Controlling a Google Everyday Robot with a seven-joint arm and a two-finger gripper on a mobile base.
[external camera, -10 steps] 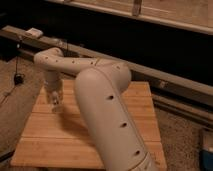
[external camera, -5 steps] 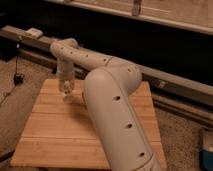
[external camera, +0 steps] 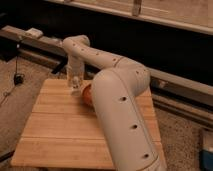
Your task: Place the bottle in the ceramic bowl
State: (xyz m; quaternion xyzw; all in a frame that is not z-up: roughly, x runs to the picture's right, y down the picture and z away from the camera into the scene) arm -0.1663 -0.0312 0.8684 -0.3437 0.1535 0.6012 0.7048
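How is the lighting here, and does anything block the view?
Camera view: dim, warm light, with near-black background beyond the table; the arm fills the foreground and hides most of the bowl; the gripper hangs over the table's far side, just left of the bowl.

the pale slatted wooden table (external camera: pixel 60 131) lies open across its left and near parts, bare boards from near edge to far edge. the thick white robot arm (external camera: pixel 122 117) covers the table's right half and hides most of the glossy orange ceramic bowl (external camera: pixel 86 95), only a sliver showing at the arm's left flank. the gripper (external camera: pixel 75 85) hangs over the far boards just left of that sliver, and a long grey rail (external camera: pixel 180 85) runs behind the table.
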